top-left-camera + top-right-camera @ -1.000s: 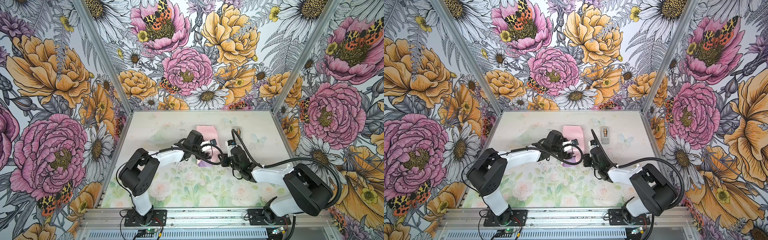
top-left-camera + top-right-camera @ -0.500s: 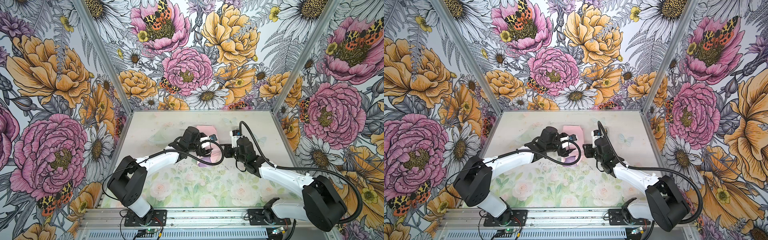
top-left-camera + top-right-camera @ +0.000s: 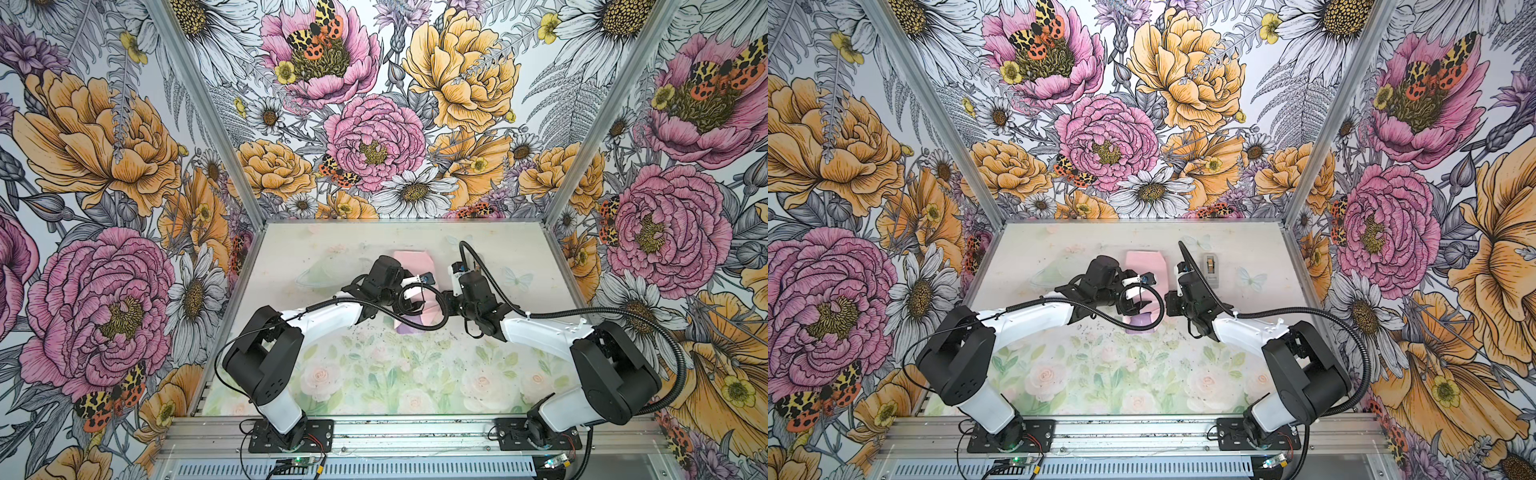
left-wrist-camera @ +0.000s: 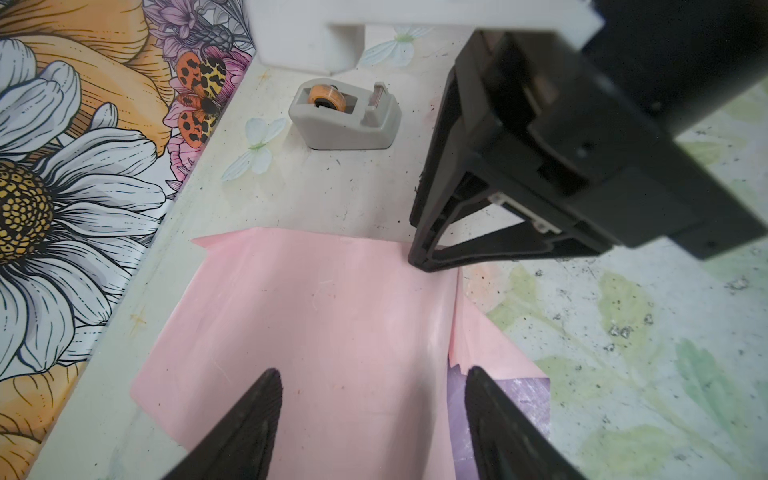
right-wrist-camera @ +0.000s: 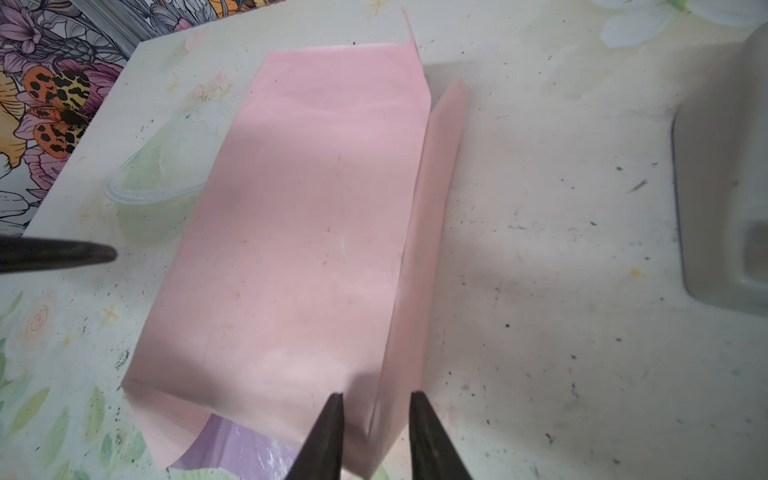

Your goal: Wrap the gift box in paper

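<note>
1. The left gripper (image 4: 372, 370) has its fingers (image 4: 257, 424) wide apart and holds nothing. It hangs just over the pale pink top face of the paper (image 4: 311, 311), probably so it can press the folded-over flap flat.
2. The right gripper (image 5: 376, 395) has its fingers (image 5: 328, 432) a little apart, one on each side of the paper's creased side edge near the open end. No clamp on the edge shows. The placement suits pinching or sharpening that crease.
3. The paper lies on the table (image 4: 332, 195) as a long folded sleeve, pink outside, with lilac showing inside the open end.
4. The gift box is not in view; it is probably hidden inside the sleeve.
5. The grey tape dispenser (image 4: 345, 116) stands near the paper on the right gripper's side, handy for sealing the seam, a step that appears not yet done.
</note>
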{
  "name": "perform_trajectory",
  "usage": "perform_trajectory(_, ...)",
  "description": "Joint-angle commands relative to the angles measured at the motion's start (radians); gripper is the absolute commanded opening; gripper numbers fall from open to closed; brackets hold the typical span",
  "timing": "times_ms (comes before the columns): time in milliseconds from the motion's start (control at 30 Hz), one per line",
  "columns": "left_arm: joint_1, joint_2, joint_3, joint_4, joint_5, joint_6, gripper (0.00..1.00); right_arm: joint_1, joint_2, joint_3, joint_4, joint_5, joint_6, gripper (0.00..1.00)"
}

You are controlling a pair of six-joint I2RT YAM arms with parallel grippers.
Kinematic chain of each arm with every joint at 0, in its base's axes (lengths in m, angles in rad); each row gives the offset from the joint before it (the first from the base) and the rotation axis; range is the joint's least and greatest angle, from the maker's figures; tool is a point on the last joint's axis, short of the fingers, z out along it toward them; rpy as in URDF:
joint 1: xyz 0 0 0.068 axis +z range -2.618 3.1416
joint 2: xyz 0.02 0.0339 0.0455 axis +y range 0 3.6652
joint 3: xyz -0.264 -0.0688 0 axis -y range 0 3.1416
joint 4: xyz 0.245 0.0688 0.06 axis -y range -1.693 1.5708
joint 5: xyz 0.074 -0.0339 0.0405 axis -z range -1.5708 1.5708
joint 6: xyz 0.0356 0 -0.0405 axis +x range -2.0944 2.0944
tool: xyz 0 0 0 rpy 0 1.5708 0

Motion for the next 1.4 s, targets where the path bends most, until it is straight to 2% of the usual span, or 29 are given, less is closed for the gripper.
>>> perform_trajectory(0,0.003,0.036,0.036,-0.016,0.002,0.030,0.70,-0.006,0.002,-0.006,0.006,0.002,-0.006,0.28)
perform_trajectory(133,0.004,0.073,0.054,-0.016,-0.015,0.039,0.68,-0.006,-0.012,-0.017,0.012,-0.002,-0.006,0.28)
perform_trajectory(267,0.003,0.104,0.066,-0.017,-0.028,0.047,0.65,-0.006,-0.057,-0.026,0.014,-0.010,-0.007,0.35)
perform_trajectory(367,-0.001,0.113,0.067,-0.017,-0.033,0.056,0.62,-0.013,-0.111,-0.049,0.022,-0.020,-0.003,0.37)
perform_trajectory(567,-0.015,0.098,0.057,-0.018,-0.048,0.074,0.61,-0.062,-0.199,-0.105,0.045,-0.094,0.043,0.38)
perform_trajectory(633,-0.017,0.082,0.060,-0.017,-0.033,0.061,0.65,-0.075,-0.206,-0.111,0.045,-0.113,0.049,0.38)
perform_trajectory(800,-0.017,0.050,0.070,-0.018,0.048,0.041,0.65,-0.102,-0.209,-0.126,0.061,-0.143,0.068,0.38)
perform_trajectory(900,-0.019,0.059,0.090,-0.034,0.073,0.049,0.62,-0.112,-0.209,-0.140,0.078,-0.158,0.077,0.38)
perform_trajectory(1133,-0.020,0.117,0.140,-0.081,0.092,0.075,0.46,-0.120,-0.204,-0.152,0.090,-0.172,0.084,0.38)
perform_trajectory(1367,-0.022,0.145,0.154,-0.101,0.078,0.089,0.45,-0.121,-0.185,-0.157,0.104,-0.178,0.091,0.37)
